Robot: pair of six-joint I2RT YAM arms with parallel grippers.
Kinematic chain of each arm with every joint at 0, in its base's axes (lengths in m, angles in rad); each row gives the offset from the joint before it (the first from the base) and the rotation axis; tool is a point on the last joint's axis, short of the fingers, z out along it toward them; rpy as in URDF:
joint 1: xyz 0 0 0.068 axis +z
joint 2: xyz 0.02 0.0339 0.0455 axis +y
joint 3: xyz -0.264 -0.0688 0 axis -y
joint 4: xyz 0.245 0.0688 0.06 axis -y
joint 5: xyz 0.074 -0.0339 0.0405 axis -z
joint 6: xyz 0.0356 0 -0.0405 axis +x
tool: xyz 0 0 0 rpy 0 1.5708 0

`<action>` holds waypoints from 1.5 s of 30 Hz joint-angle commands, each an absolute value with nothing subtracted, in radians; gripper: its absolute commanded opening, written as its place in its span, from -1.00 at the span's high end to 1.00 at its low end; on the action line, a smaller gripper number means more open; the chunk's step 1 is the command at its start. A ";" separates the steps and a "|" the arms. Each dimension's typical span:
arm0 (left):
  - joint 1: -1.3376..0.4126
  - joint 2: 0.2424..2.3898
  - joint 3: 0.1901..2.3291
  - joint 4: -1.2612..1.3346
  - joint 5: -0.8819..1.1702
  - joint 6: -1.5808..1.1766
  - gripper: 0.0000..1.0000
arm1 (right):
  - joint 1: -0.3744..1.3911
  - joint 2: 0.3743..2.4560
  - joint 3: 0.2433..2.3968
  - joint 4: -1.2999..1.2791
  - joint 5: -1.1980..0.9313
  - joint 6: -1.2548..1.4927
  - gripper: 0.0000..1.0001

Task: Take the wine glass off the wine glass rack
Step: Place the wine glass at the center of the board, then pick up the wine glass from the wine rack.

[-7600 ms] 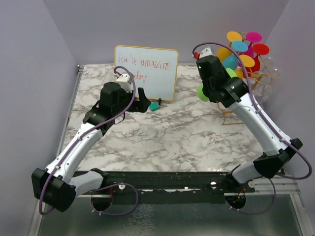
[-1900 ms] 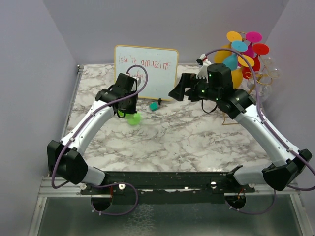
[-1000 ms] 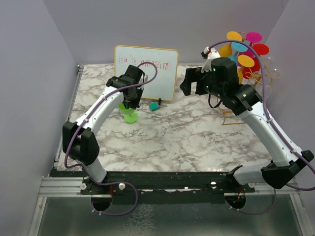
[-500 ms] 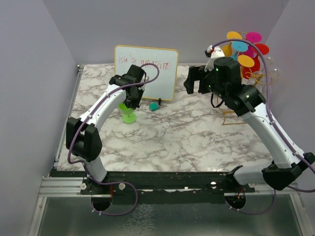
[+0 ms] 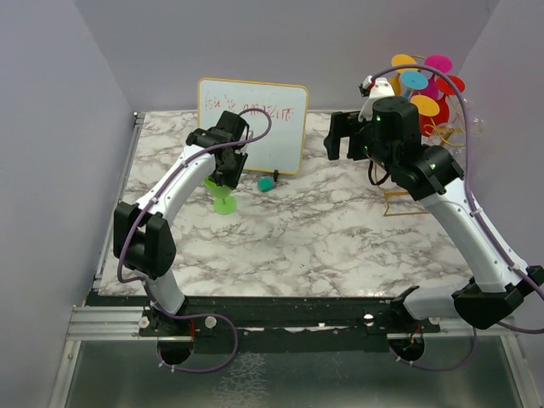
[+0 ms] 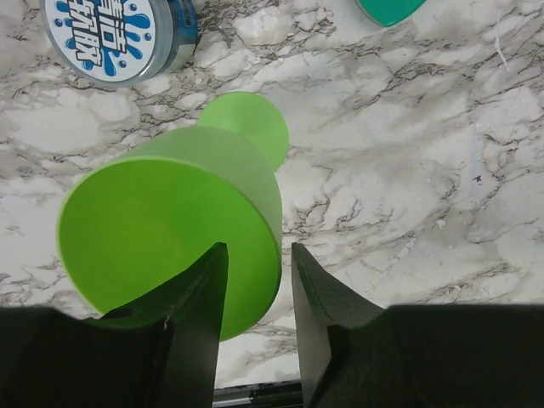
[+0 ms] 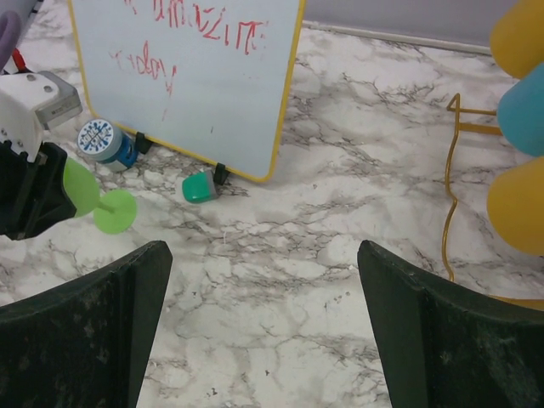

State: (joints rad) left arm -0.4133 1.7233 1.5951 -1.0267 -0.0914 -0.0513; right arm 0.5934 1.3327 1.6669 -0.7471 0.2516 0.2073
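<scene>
A green wine glass (image 5: pixel 223 201) (image 6: pixel 170 221) (image 7: pixel 113 211) stands on its foot on the marble table (image 5: pixel 323 238), in front of the whiteboard's left end. My left gripper (image 5: pixel 226 172) (image 6: pixel 259 251) hovers over it, jaws parted astride the bowl's rim, with a sliver of marble showing between the rim and the outer finger. The gold wire wine glass rack (image 5: pixel 451 129) (image 7: pixel 450 170) stands at the back right, with several coloured glasses (image 5: pixel 414 80) (image 7: pixel 520 106) hanging on it. My right gripper (image 5: pixel 337 136) (image 7: pixel 263 246) is wide open and empty, above the table left of the rack.
A yellow-framed whiteboard (image 5: pixel 252 123) (image 7: pixel 187 76) leans at the back. A small teal block (image 5: pixel 267 183) (image 7: pixel 198 186) lies at its foot. A round blue-and-white tin (image 6: pixel 119 34) (image 7: pixel 100 140) lies just beyond the green glass.
My left gripper's jaws have parted from the green glass's rim, and the glass now stands on the table. The right arm has drifted a little toward the rack, still open.
</scene>
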 commanded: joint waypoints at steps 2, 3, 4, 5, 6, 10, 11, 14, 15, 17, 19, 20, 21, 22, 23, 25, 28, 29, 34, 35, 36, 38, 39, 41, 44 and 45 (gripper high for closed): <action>-0.405 1.704 1.626 -1.023 -0.117 -0.054 0.08 | 0.589 1.321 1.698 -0.774 0.302 0.182 -0.95; -0.405 1.699 1.628 -1.022 -0.115 -0.056 -0.01 | 0.588 1.323 1.700 -0.777 0.303 0.178 -0.95; -0.405 1.692 1.633 -1.020 -0.116 -0.058 -0.06 | 0.588 1.324 1.703 -0.778 0.308 0.175 -0.95; -0.405 1.681 1.635 -1.016 -0.119 -0.062 -0.11 | 0.588 1.326 1.704 -0.781 0.314 0.171 -0.95; -0.406 1.671 1.635 -1.007 -0.119 -0.065 -0.18 | 0.589 1.327 1.705 -0.783 0.319 0.166 -0.96; -0.406 1.625 1.653 -0.992 -0.108 -0.078 -0.67 | 0.589 1.338 1.714 -0.796 0.364 0.151 -0.96; -0.406 1.609 1.652 -0.978 -0.104 -0.083 -0.72 | 0.589 1.343 1.717 -0.797 0.389 0.141 -0.96; -0.406 1.559 1.641 -0.913 -0.065 -0.106 -0.95 | 0.589 1.362 1.734 -0.773 0.516 0.102 -0.95; -0.406 1.538 1.637 -0.893 -0.063 -0.109 -0.98 | 0.589 1.375 1.756 -0.768 0.554 0.084 -0.96; -0.406 1.501 1.629 -0.863 -0.062 -0.116 -0.98 | 0.588 1.405 1.798 -0.772 0.629 0.049 -0.96; -0.406 1.473 1.628 -0.848 -0.019 -0.117 -0.98 | 0.589 1.431 1.839 -0.781 0.700 0.025 -0.97; -0.405 1.457 1.623 -0.836 -0.004 -0.119 -0.98 | 0.589 1.442 1.852 -0.782 0.728 0.012 -0.97; -0.406 1.441 1.617 -0.824 0.029 -0.125 -0.98 | 0.589 1.449 1.859 -0.777 0.754 -0.007 -0.99; -0.406 1.425 1.608 -0.808 0.059 -0.131 -0.98 | 0.589 1.455 1.864 -0.774 0.782 -0.031 -1.00; -0.406 1.408 1.595 -0.790 0.099 -0.134 -0.98 | 0.588 1.461 1.868 -0.771 0.813 -0.043 -1.00; -0.407 1.373 1.560 -0.740 0.196 -0.144 -0.98 | 0.574 1.470 1.882 -0.771 0.859 -0.073 -1.00; -0.408 1.342 1.505 -0.656 0.327 -0.180 -0.98 | 0.499 1.491 1.952 -0.817 0.807 -0.066 -1.00; -0.409 1.334 1.486 -0.624 0.369 -0.198 -0.98 | 0.467 1.500 1.976 -0.835 0.774 -0.059 -1.00; -0.450 1.326 1.425 -0.510 0.464 -0.246 -0.98 | 0.406 1.582 2.075 -0.942 0.738 -0.054 -0.91; -0.462 1.331 1.422 -0.503 0.471 -0.247 -0.98 | 0.395 1.597 2.088 -0.961 0.742 -0.044 -0.88; -0.478 1.334 1.421 -0.496 0.478 -0.248 -0.98 | 0.385 1.607 2.097 -0.971 0.746 -0.040 -0.85; -0.510 1.335 1.409 -0.481 0.485 -0.251 -0.98 | 0.358 1.610 2.097 -0.970 0.733 -0.048 -0.75; -0.524 1.334 1.398 -0.468 0.482 -0.255 -0.98 | 0.339 1.611 2.101 -0.970 0.726 -0.049 -0.72; -0.541 1.327 1.373 -0.441 0.483 -0.266 -0.98 | 0.303 1.627 2.116 -0.982 0.701 -0.057 -0.64; -0.550 1.316 1.345 -0.415 0.482 -0.272 -0.98 | 0.261 1.658 2.127 -1.002 0.663 -0.077 -0.58; -0.551 1.317 1.342 -0.410 0.483 -0.273 -0.98 | 0.257 1.666 2.127 -1.005 0.655 -0.081 -0.55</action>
State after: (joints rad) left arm -0.5449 1.3369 1.3739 -0.4763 0.4473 -0.2508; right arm 0.2932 1.6360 2.0899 -0.9443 0.7120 -0.0536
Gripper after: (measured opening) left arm 0.987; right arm 0.796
